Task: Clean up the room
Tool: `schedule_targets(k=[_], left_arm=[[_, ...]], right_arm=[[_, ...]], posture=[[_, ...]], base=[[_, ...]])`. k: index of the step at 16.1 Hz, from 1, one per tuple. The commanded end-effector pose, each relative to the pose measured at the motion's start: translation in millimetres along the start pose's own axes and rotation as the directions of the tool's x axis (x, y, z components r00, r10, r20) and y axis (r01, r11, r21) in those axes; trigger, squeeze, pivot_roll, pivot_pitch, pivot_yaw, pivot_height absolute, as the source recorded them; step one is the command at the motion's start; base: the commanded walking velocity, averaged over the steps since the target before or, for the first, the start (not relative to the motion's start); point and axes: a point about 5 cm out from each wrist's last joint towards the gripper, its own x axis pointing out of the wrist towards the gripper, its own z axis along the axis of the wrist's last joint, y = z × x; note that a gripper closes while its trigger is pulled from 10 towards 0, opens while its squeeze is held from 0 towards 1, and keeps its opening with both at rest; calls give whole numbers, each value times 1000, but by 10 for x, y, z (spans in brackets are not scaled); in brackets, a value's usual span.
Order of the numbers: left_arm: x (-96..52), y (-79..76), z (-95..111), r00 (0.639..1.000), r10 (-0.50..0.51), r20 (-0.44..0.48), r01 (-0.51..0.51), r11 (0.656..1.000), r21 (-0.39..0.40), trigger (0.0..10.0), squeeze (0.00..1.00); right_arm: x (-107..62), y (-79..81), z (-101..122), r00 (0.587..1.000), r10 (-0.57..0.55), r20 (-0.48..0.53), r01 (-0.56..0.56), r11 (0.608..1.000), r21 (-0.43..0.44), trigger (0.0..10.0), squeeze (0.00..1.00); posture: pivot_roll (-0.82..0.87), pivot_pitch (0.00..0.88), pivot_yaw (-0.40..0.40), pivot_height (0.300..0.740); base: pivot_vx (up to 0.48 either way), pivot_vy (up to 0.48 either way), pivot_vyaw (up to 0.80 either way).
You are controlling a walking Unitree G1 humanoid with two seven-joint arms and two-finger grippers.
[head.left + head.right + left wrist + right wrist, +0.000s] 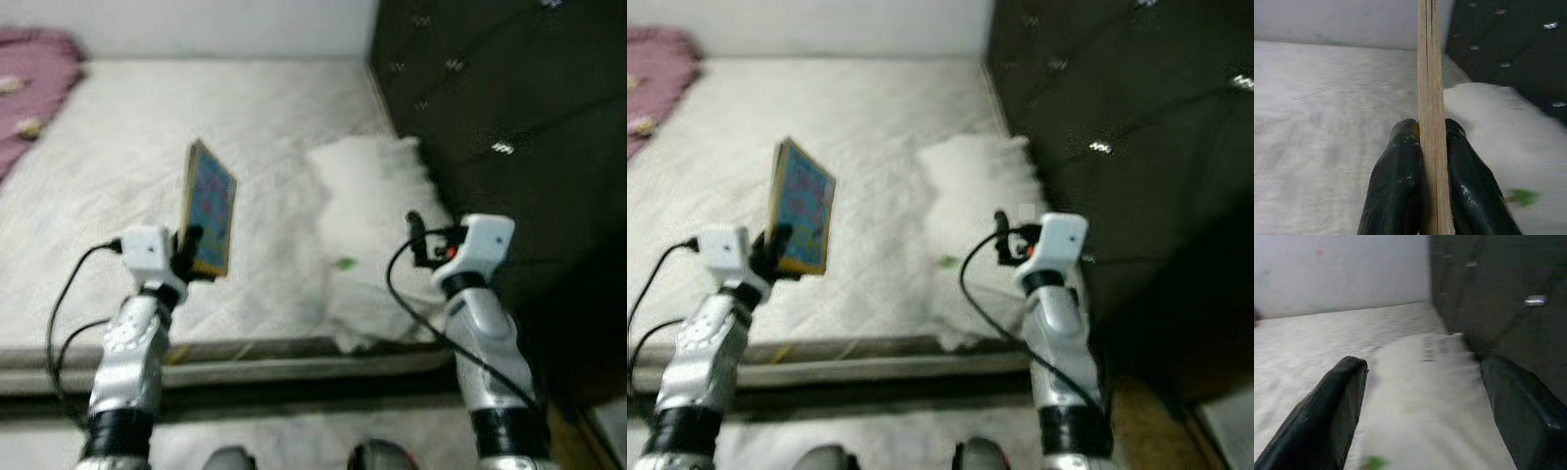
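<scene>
Left fingers (pixel 1400 186) clamp upright book (pixel 209 209) above bed (pixel 118 196).

open mattress (pixel 147 147) lies ahead; pillow (pixel 377 225) and dark headboard (pixel 509 117) block the right.

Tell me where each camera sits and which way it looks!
Left eye view: on the head, looking down at the bed; both arms show, the left gripper holding the book.
Right eye view: beside it, same scene.
Left wrist view: along the fingers clamping the book's edge.
Right wrist view: along the right gripper, open, facing the pillow.
All share the bed.
</scene>
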Motion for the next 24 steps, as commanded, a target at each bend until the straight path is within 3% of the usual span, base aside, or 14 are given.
schedule_targets(k=[1,8,17,20,24], left_arm=[[20,7,114,999,-15,42,14,999,29,10000,0],[31,21,45,999,36,-10,-36,999,26,10000,0],[57,54,77,999,35,-1,-35,998,-48,10000,0],[40,64,89,998,47,28,-47,999,3,10000,0],[42,52,94,999,38,22,-38,999,-3,10000,0]], right_arm=[[24,29,56,1000,5,21,-5,1000,7,10000,0],[14,9,43,1000,-2,13,2,1000,0,10000,0],[37,-5,49,1000,-5,9,5,1000,-8,10000,0],[37,-5,49,1000,-5,8,5,1000,-11,10000,0],[14,5,27,1000,-2,-1,2,1000,-4,10000,0]], posture=[[-36,33,-2,740],[-37,36,-5,740],[-39,48,-9,740],[-40,48,-8,740],[-42,41,-6,740]], base=[[292,0,0],[83,0,0],[0,480,0],[0,470,0],[0,0,-314]])
